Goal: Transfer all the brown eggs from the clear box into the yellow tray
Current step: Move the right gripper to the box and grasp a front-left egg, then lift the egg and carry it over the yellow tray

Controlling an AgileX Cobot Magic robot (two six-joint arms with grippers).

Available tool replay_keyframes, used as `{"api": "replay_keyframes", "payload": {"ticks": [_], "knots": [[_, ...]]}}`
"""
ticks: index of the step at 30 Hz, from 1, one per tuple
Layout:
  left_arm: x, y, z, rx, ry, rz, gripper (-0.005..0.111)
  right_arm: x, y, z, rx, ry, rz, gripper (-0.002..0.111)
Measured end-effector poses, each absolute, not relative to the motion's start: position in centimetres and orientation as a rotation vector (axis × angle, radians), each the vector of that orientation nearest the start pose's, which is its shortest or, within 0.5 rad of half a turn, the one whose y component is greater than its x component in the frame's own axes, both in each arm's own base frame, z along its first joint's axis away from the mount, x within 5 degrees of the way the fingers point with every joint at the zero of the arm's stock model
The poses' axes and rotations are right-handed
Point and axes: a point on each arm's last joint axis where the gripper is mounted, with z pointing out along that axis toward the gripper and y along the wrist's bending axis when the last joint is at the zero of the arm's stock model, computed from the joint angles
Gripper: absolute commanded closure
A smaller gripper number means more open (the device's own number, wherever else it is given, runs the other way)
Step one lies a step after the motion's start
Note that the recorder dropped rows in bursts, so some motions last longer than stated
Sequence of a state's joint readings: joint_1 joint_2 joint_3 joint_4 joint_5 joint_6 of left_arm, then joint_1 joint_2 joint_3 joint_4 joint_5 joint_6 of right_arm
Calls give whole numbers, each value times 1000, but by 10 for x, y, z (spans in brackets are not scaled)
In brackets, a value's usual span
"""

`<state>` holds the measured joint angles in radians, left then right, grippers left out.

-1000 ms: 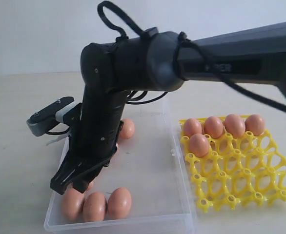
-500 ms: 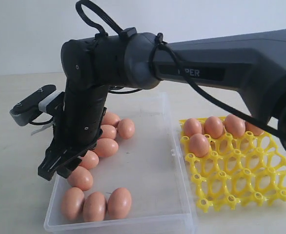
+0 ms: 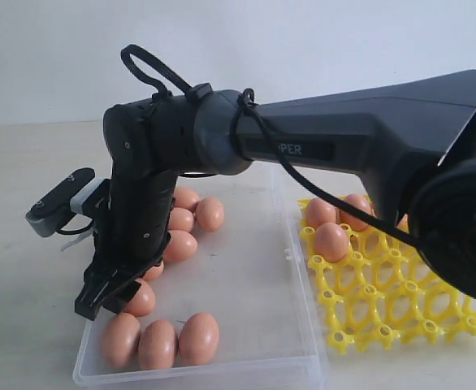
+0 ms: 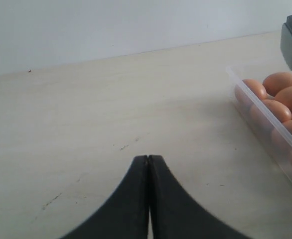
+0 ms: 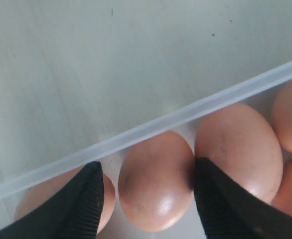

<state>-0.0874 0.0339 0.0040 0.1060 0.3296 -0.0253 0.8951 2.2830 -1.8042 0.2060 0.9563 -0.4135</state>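
Note:
Several brown eggs (image 3: 158,343) lie in the clear box (image 3: 299,284), most along its left wall and front. A few more brown eggs (image 3: 331,241) fill cells at the back of the yellow tray (image 3: 400,309). My right gripper (image 3: 101,297) reaches across into the box's left side, low over the eggs. In the right wrist view the right gripper (image 5: 147,169) is open, its fingers on either side of one egg (image 5: 156,199) beside the box wall (image 5: 151,127). My left gripper (image 4: 148,158) is shut and empty above bare table, outside the box wall (image 4: 265,117).
The yellow tray sits directly right of the box. The right arm (image 3: 360,146) spans the scene above the tray and box. Its wrist camera (image 3: 59,203) sticks out past the box's left wall. More eggs (image 5: 238,144) crowd against the straddled one.
The right arm shifted a little left over the box and came down lower onto the eggs by the left wall. Its jaws opened wider. The left gripper's earlier state is not shown.

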Motion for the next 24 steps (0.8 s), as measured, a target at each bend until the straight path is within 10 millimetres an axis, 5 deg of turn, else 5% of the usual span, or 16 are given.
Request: {"api": "replay_keyframes", "payload": {"ticks": [13,16,18,24], "knots": [[56,-2,180,126,1845,23,107,288,383,117,-1681,2451,329,56],[56,-2,180,126,1845,23,107,289,385,116,-1663,2439,340,74],[56,-2,180,126,1845,23,107,290,386,116,-1649,2433,350,104],[56,-2,180,126,1845,23,107,291,386,127,-1638,2402,349,108]]}}
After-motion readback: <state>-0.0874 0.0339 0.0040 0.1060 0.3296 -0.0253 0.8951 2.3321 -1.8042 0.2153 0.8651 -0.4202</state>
